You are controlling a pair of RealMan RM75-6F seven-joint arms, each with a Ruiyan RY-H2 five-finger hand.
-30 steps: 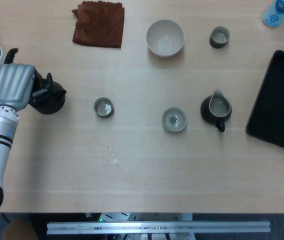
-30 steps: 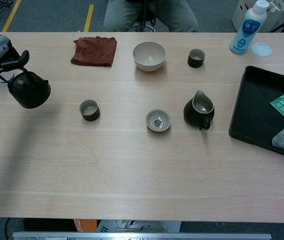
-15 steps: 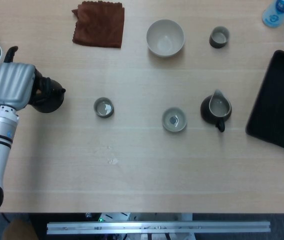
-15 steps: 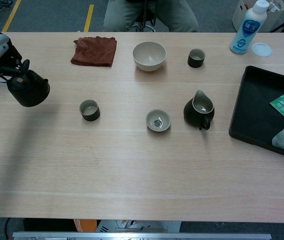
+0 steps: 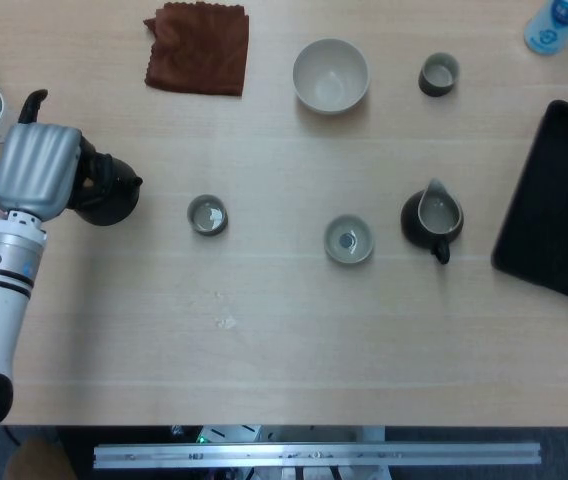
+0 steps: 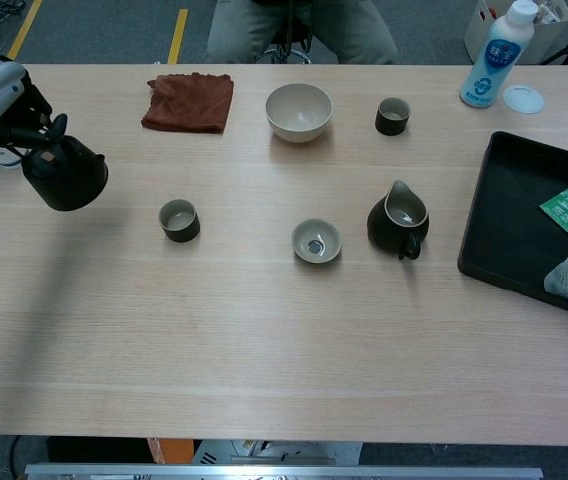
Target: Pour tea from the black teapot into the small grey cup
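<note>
Fingers of the left hand (image 5: 32, 170) wrap the black teapot (image 5: 104, 195) at its handle; over the last second it has drifted right, toward the small grey cup (image 5: 207, 215), still well apart from them on the worktop (image 5: 284, 330). Carrying continues; pouring isn't begun.

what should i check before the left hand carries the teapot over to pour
1. Grip: left hand holds the black teapot by its top handle, fingers wrapped around it: ok.
2. Teapot lifted off the table: ok.
3. Target: small grey cup stands upright, mouth open, to the right of the teapot: ok.
4. Path from teapot to cup: bare tabletop, nothing between them: ok.
5. Spout points toward the cup: ok.
6. Neighbours: the shallow grey cup and dark pitcher stand apart from the target: ok.
</note>
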